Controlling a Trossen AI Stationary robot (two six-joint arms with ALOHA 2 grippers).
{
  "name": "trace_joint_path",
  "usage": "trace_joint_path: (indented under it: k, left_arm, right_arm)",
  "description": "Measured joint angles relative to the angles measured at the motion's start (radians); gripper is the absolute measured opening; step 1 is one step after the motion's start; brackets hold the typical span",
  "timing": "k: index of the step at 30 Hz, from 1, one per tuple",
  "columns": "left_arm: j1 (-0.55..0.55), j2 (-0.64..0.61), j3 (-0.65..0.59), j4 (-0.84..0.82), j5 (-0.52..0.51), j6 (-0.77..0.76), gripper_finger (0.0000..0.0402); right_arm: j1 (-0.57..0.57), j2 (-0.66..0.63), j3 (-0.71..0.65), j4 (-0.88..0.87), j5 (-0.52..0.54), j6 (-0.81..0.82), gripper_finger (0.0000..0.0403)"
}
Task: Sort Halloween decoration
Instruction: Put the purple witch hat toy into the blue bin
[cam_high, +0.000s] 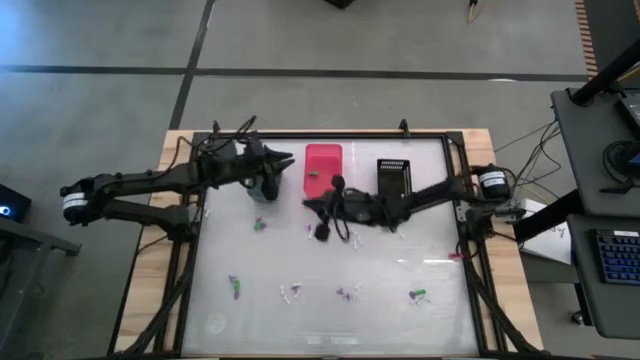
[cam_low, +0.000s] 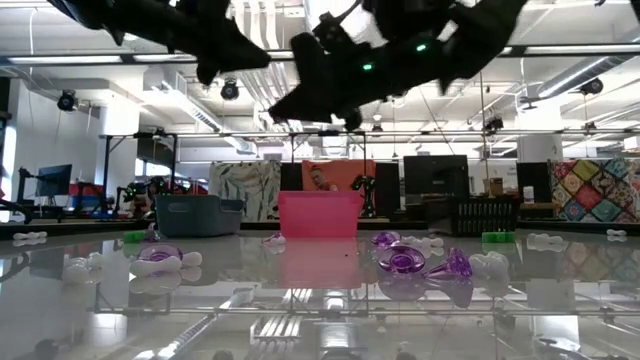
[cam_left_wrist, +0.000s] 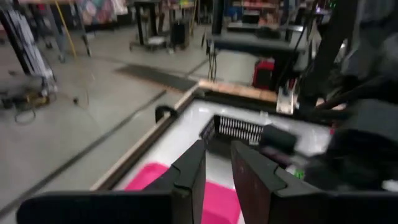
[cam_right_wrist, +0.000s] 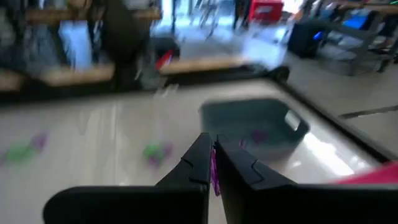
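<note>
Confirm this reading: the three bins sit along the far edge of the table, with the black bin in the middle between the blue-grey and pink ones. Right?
Not quite. The bins do sit along the far edge, but the pink bin is in the middle, with the blue-grey bin on one side, largely under the left arm, and the black bin on the other. The high view shows this.

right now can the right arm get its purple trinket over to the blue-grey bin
Probably yes. The right gripper is shut on a purple trinket, and the blue-grey bin lies open just ahead of it with bare table between. The left gripper hovers beside that bin and could crowd the approach.
</note>
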Motion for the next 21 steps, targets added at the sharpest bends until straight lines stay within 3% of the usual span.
trace_joint_path:
  k: [5, 15, 21]
  left_arm:
    - [0.0, -0.112, 0.0, -0.033, -0.003, 0.022, 0.006]
    - [-0.002, -0.304, 0.0, -0.214, -0.003, 0.008, 0.006]
    - [-0.003, -0.371, 0.0, -0.28, 0.001, -0.019, 0.006]
  right_arm:
    - [-0.062, 0.119, 0.153, -0.01, -0.061, 0.028, 0.0009]
    - [-0.111, 0.37, 0.522, -0.193, -0.063, 0.059, 0.0009]
    - [-0.128, 0.437, 0.628, -0.221, -0.063, 0.074, 0.0009]
